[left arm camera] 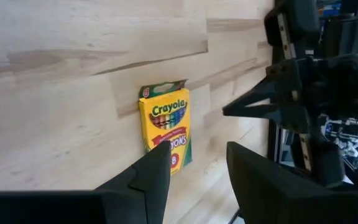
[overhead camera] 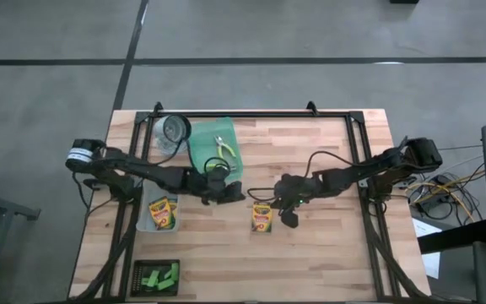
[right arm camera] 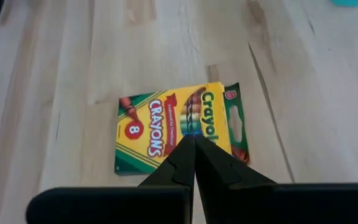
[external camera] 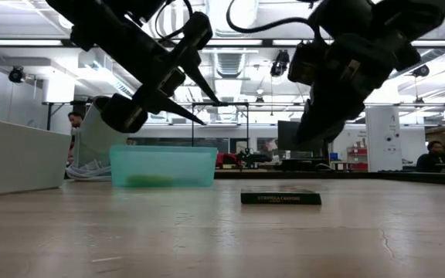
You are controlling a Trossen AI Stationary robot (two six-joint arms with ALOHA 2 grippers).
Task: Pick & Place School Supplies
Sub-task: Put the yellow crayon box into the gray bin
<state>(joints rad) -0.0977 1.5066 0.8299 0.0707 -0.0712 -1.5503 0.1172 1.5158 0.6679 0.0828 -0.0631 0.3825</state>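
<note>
A flat yellow-and-green cardboard crayon box [overhead camera: 261, 219] lies on the pale wooden table [overhead camera: 327, 253], between the two grippers and directly below the closed jaws of the right gripper [right arm camera: 194, 155]. It sits ahead of the parted jaws of the left gripper [left arm camera: 194, 165], which hangs above the table. Behind the left gripper's jaws, yellow-green-handled pliers [overhead camera: 223, 149] rest in the teal high-sided bin [overhead camera: 202, 154], beside the clear plastic bin [overhead camera: 169, 135].
</note>
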